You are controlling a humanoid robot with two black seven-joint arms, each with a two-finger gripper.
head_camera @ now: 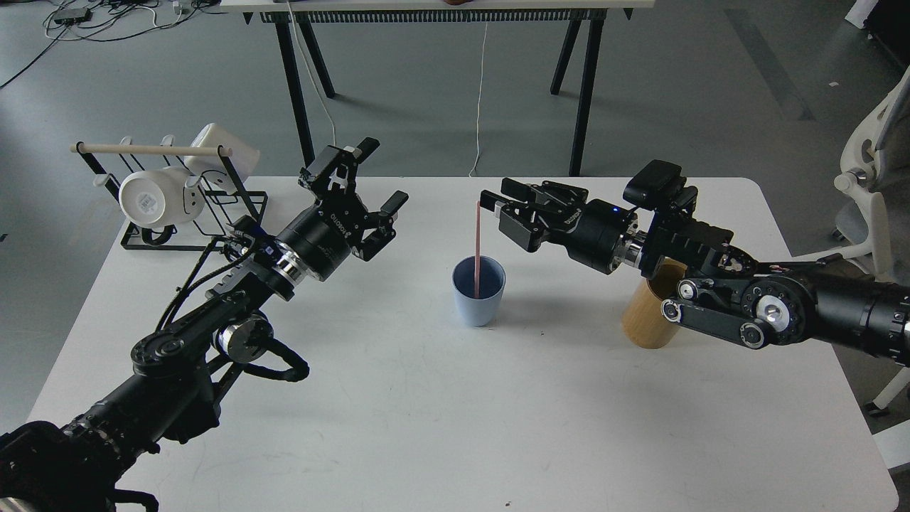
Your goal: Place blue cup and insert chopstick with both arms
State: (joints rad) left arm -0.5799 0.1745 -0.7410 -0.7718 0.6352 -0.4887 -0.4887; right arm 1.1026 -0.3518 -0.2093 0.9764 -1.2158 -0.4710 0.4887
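The blue cup (pixel 478 304) stands upright on the white table (pixel 455 412), near its middle. The pink chopstick (pixel 478 242) stands almost upright inside the cup, its top well above the rim. My right gripper (pixel 502 210) is just right of the stick's top with its fingers spread; one fingertip (pixel 488 198) is at or right beside the stick's tip, and I cannot tell if they touch. My left gripper (pixel 379 176) is open and empty, above the table to the left of the cup.
A tan bamboo cylinder (pixel 645 323) stands right of the cup, partly behind my right arm. A black wire rack (pixel 186 213) with white mugs (pixel 148 199) sits at the table's back left corner. A trestle table (pixel 441 43) stands behind; a white chair (pixel 878 163) is at right.
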